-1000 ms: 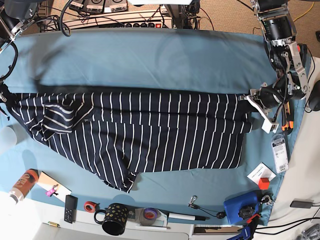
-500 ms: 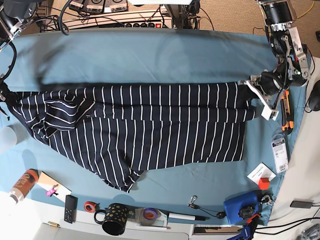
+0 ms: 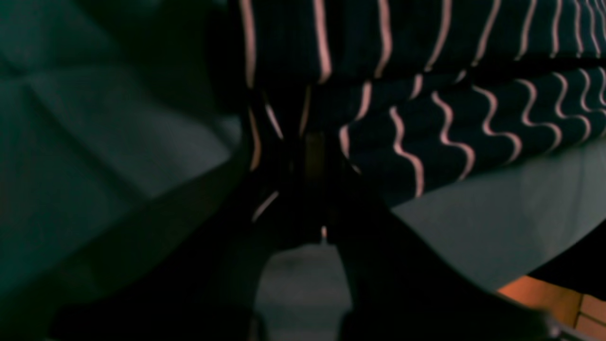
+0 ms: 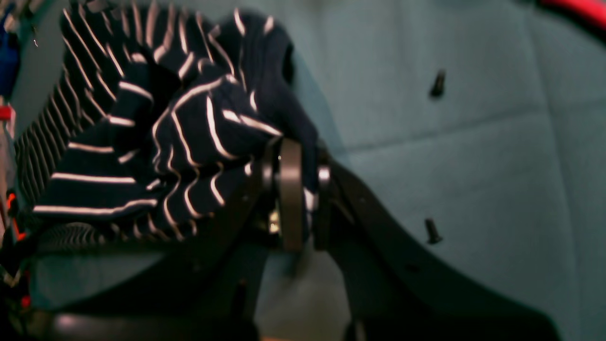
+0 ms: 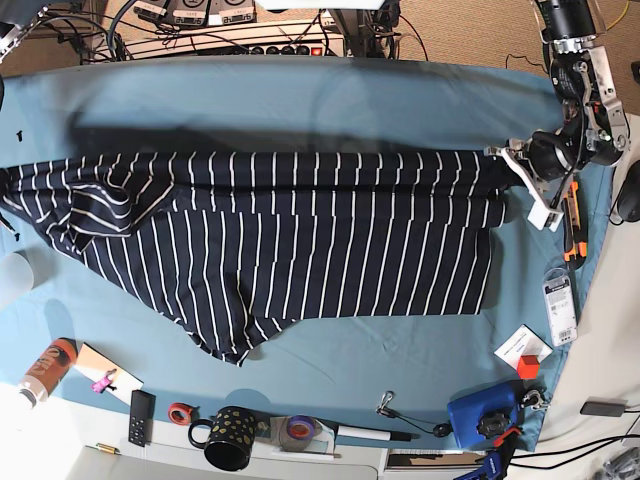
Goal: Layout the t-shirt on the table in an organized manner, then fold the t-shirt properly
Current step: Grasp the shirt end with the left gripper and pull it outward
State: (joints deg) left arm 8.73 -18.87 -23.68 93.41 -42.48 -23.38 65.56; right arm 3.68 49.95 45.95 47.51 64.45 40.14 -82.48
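Note:
The navy white-striped t-shirt (image 5: pixel 300 240) lies stretched sideways across the teal table (image 5: pixel 300 110), its far edge taut and a pointed flap hanging toward the near side. My left gripper (image 5: pixel 505 158) is shut on the shirt's right end; in the left wrist view (image 3: pixel 315 156) its dark fingers pinch bunched striped fabric (image 3: pixel 450 118). My right gripper (image 4: pixel 293 189) is shut on a wad of the shirt (image 4: pixel 189 128) at the table's left edge. In the base view it is almost out of frame.
Along the near edge are an orange bottle (image 5: pixel 48 368), a remote (image 5: pixel 141 417), a black mug (image 5: pixel 230 438), tape rolls (image 5: pixel 300 430) and a blue device (image 5: pixel 482 415). An orange-handled tool (image 5: pixel 571 225) and a packet (image 5: pixel 558 305) lie at the right. Cables and a power strip (image 5: pixel 240 40) sit behind.
Both grippers have moved toward the far side of the table with the shirt's upper edge. The shirt is drawn flatter and straighter, and its near flap has slid farther back.

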